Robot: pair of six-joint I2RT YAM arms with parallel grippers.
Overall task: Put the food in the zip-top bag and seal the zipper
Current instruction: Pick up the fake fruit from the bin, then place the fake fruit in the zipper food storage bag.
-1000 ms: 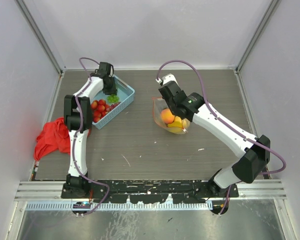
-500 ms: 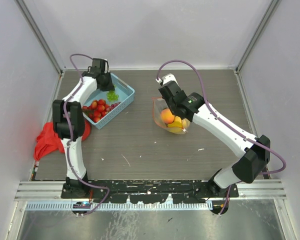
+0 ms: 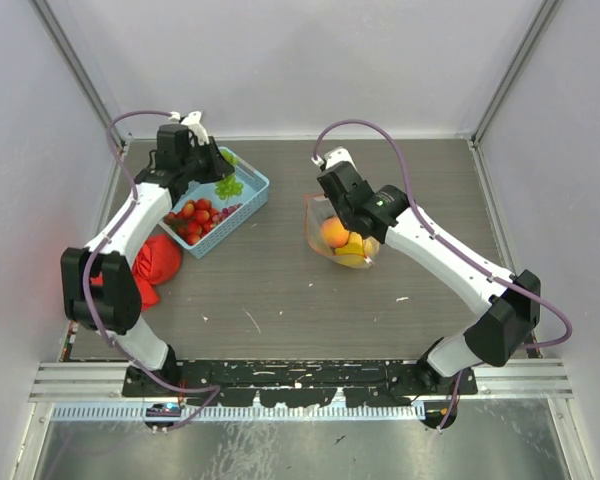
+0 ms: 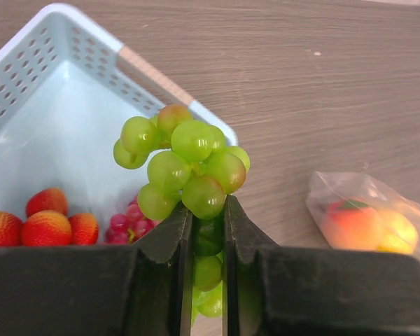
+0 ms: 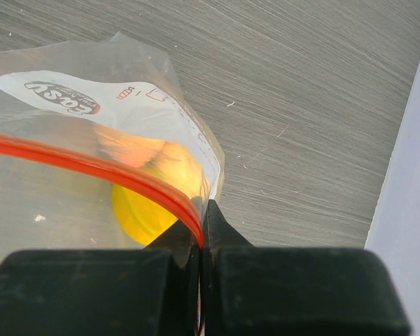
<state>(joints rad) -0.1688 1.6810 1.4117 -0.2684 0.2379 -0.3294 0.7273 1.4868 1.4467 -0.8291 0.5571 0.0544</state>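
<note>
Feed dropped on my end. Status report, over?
Left gripper shut on green grapes, over the basket. Right gripper shut on the zipper; peach and lemon inside the bag. No obstruction seen between basket and bag.

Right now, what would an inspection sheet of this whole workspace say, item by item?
Surface: grey wood-grain table, a few pale specks.
Job's things: zip-top bag holds peach and lemon; strawberries lie in the basket; green grapes are in the left gripper.
Clutter: light-blue basket; red cloth at the left edge.
Grippers: left gripper shut on the green grapes over the basket; right gripper shut on the bag's zipper.
Cables: purple cables loop along both arms; no snag seen.
Surroundings: pale walls on three sides; metal rail at the near edge.
</note>
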